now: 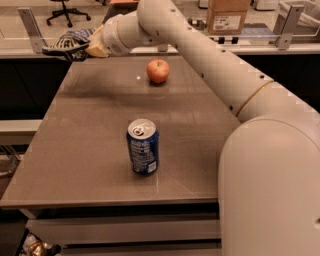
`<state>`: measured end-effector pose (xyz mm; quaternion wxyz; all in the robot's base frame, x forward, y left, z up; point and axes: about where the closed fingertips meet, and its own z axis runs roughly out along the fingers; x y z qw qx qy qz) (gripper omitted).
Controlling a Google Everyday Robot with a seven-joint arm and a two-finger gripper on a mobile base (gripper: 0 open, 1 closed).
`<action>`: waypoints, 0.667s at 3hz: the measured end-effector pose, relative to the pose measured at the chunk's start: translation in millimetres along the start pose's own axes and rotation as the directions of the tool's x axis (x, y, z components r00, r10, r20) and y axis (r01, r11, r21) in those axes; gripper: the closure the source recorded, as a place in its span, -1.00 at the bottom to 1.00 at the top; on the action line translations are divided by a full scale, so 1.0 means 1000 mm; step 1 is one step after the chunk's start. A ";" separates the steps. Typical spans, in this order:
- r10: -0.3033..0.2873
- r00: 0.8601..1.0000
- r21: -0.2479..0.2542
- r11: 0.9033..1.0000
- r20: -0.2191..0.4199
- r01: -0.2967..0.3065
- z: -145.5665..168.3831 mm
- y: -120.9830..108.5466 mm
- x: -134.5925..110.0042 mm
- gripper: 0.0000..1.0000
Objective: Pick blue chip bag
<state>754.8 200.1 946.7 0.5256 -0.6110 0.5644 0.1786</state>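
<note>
The blue chip bag (75, 40) is a crumpled dark-blue foil bag with white markings. It hangs in the air above the table's far left corner. My gripper (67, 47) is shut on the blue chip bag and holds it clear of the table top. The white arm reaches from the right foreground across to the far left. The fingers are plainly visible to the right of the bag.
An upright blue soda can (143, 146) stands near the middle front of the brown table (90, 150). A red apple (158, 71) sits at the far middle. A counter with a cardboard box (227, 15) runs behind the table.
</note>
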 end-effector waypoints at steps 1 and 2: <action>-0.018 0.999 0.025 1.000 0.033 0.017 -0.011 -0.009 -0.010 1.00; -0.049 0.998 0.040 0.998 0.028 0.048 -0.020 -0.017 -0.027 1.00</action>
